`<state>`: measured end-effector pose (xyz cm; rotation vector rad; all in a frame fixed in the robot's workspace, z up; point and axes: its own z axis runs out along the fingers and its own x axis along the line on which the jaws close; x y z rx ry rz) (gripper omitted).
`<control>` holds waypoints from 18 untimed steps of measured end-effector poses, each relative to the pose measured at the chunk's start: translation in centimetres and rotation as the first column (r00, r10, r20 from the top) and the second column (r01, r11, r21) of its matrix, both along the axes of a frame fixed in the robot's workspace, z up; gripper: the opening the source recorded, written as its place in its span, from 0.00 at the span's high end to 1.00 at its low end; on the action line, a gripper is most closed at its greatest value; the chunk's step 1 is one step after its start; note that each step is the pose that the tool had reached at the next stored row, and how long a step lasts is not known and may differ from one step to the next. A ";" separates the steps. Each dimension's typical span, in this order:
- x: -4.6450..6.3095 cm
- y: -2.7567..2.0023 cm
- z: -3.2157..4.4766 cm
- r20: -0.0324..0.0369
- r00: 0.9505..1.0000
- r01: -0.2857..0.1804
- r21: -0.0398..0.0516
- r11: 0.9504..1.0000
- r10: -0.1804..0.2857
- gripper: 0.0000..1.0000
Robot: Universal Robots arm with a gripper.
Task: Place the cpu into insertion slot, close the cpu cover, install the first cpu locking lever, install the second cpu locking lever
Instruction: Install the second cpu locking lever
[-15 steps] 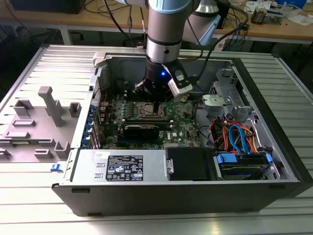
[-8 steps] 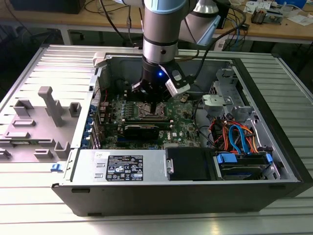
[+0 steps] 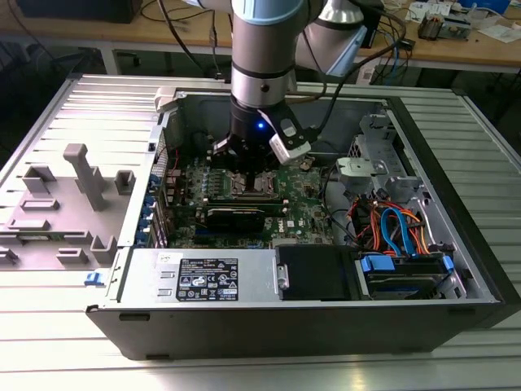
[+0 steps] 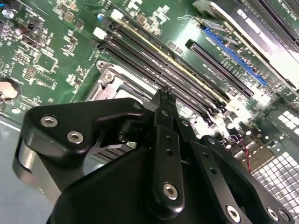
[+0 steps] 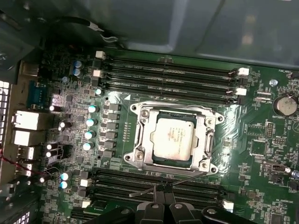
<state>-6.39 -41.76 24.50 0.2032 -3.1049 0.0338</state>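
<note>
The cpu (image 5: 172, 138) sits in the insertion slot (image 5: 140, 154) with the cpu cover (image 5: 204, 140) down; the claw (image 5: 161, 192), fingertips together and empty, hovers just beside the slot.

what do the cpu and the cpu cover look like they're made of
The cpu: dull silver-grey metal top, going by its soft, matte sheen in the first wrist view. The cpu cover around it: thin stamped metal, likely steel, brighter, with glints along its edges. Exact alloys can't be told.

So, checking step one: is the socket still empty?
No: in the first wrist view the cpu sits inside the insertion slot, under the cpu cover.
</note>
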 end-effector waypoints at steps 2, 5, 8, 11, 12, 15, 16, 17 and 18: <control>-0.5 -0.01 -0.01 0.000 1.000 -0.001 0.000 1.000 0.001 0.89; -1.4 -0.01 -0.14 0.000 1.000 -0.008 0.000 1.000 0.008 0.89; -2.0 -0.01 -0.47 0.000 1.000 -0.014 0.001 1.000 0.014 0.89; -2.2 -0.01 -1.01 0.000 1.000 -0.025 0.002 1.000 0.025 0.89; -2.3 -0.01 -1.12 0.000 1.000 -0.028 0.003 1.000 0.028 0.89; -2.5 0.00 -1.29 0.000 0.999 -0.038 0.005 0.999 0.038 0.89; -2.6 0.00 -1.29 0.000 0.999 -0.042 0.005 0.999 0.042 0.89; -2.6 0.00 -1.29 0.000 0.999 -0.047 0.005 0.999 0.047 0.89; -2.6 -0.01 -1.29 0.000 0.999 -0.050 0.005 0.999 0.050 0.89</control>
